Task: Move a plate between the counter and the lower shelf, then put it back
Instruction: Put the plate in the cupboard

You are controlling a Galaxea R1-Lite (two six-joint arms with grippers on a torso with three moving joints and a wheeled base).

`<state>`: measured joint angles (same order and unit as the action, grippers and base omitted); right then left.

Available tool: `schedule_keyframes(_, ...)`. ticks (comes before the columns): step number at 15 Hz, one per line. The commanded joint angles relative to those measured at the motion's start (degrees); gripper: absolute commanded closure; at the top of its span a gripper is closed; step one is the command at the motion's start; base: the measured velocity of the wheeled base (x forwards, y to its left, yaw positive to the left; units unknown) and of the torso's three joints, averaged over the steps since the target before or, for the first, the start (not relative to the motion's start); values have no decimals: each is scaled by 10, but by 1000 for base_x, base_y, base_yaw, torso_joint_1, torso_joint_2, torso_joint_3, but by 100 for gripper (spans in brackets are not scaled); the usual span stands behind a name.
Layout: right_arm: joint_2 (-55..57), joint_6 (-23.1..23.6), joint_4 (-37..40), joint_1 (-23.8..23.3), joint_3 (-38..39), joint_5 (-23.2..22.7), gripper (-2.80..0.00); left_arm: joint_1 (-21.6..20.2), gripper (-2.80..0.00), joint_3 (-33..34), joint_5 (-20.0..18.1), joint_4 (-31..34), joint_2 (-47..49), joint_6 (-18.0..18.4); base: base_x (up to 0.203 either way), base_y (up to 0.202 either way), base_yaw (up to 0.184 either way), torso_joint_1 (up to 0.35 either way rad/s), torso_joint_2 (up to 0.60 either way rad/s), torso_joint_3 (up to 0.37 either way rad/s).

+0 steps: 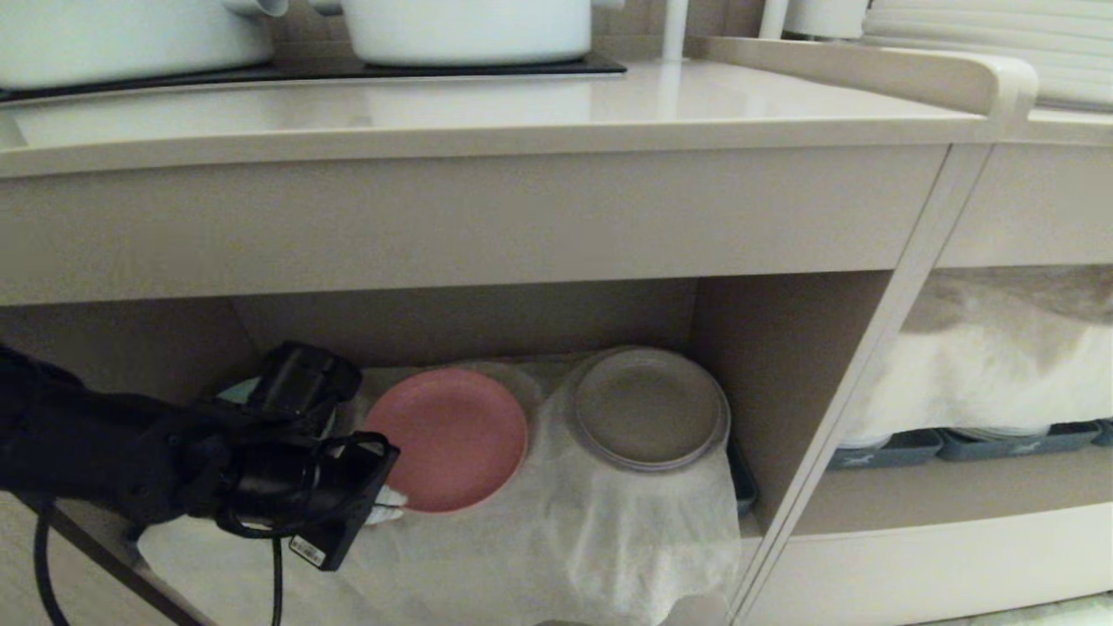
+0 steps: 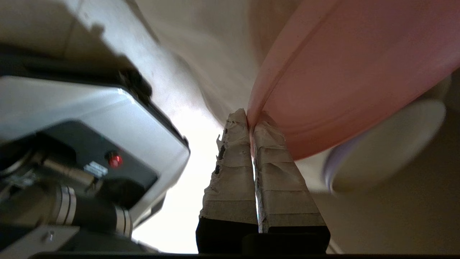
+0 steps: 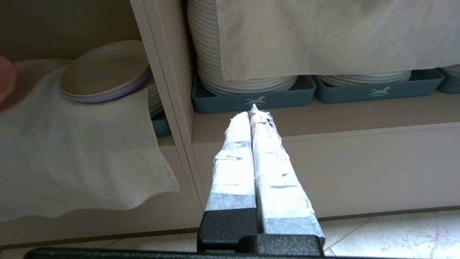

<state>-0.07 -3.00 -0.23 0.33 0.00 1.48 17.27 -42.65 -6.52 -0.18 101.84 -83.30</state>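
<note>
A: Where is the plate?

B: The pink plate point(image 1: 452, 435) sits low in the middle-left of the head view, inside the lower shelf point(image 1: 765, 348), over the white cloth point(image 1: 609, 539) that drapes the shelf floor and hangs over its front edge.

A: Is anything holding it?

B: Yes. The left gripper point(image 1: 387, 504) reaches in from the lower left of the head view and pinches the plate's near-left rim. In the left wrist view the two taped fingers point(image 2: 230, 162) are pressed together with the pink rim point(image 2: 258, 108) clamped between their tips.

A: What is beside it?

B: Just to its right in the head view is a brown-grey plate point(image 1: 648, 409), also on the cloth. The two rims do not touch; a strip of cloth shows between them.

A: And above?

B: The counter point(image 1: 522, 113) runs across the top of the frame, with a black hob point(image 1: 304, 69) and two white pots point(image 1: 469, 30) at the upper left.

A: The other arm?

B: The right gripper point(image 3: 253, 111) shows only in its own wrist view, fingers closed on nothing, pointing at the neighbouring compartment with blue-grey trays point(image 3: 251, 97) of stacked white plates point(image 3: 208, 54).
</note>
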Motion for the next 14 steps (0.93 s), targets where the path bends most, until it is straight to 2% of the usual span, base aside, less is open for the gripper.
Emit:
schedule_keyframes(1, 1, 0, 0, 0, 0, 0, 0, 0, 0, -5, 25, 2, 32, -5, 0, 0, 0, 0, 0, 0)
schedule_keyframes(4, 1, 0, 0, 0, 0, 0, 0, 0, 0, -14, 27, 5, 36, -6, 0, 0, 0, 0, 0, 0)
schedule_keyframes(7, 1, 0, 0, 0, 0, 0, 0, 0, 0, -28, 29, 10, 43, -27, 0, 0, 0, 0, 0, 0)
schedule_keyframes(14, 1, 0, 0, 0, 0, 0, 0, 0, 0, -42, 29, 10, 42, -30, 0, 0, 0, 0, 0, 0)
